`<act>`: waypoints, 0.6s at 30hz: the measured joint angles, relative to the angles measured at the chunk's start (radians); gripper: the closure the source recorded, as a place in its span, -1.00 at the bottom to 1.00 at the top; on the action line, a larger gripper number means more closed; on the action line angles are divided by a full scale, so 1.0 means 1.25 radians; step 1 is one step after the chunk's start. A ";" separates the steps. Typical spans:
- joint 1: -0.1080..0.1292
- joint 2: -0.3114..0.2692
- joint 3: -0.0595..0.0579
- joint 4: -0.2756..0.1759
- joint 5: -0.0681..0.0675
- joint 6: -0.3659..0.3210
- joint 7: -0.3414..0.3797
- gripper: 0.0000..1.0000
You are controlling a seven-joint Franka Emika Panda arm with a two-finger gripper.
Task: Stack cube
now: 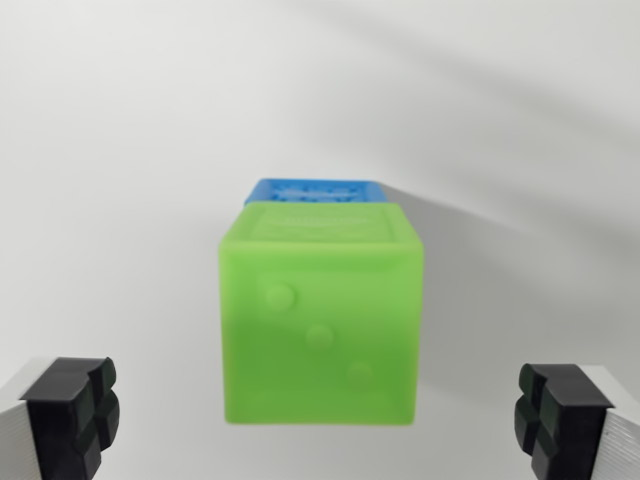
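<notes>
Black-padded end effector (320, 420) spread wide, gripping nothing.
Between its fingers (72, 412) — a green plastic die-faced cube (320, 320), blue plastic cube (315, 190) just behind, on white surface (120, 180).

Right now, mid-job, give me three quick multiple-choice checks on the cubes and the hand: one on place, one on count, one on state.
1. Where is the blue cube relative to the green cube in the wrist view?
A. behind it, mostly hidden
B. at the wrist view's left
C. between the fingers

2. How many raised dots show on the green cube's near face?
A. one
B. three
C. six

3. What state is the hand in?
A. shut on the green cube
B. shut on the blue cube
C. open, holding nothing

Answers: A, only a blue strip shows above green; B, three dots run diagonally; C, both fingers stand apart from the cube.
</notes>
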 joint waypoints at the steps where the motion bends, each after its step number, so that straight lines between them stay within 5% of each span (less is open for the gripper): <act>1: -0.001 -0.010 0.000 0.000 -0.003 -0.010 0.002 -1.00; 18: -0.005 -0.173 0.001 0.027 -0.028 -0.198 0.021 -1.00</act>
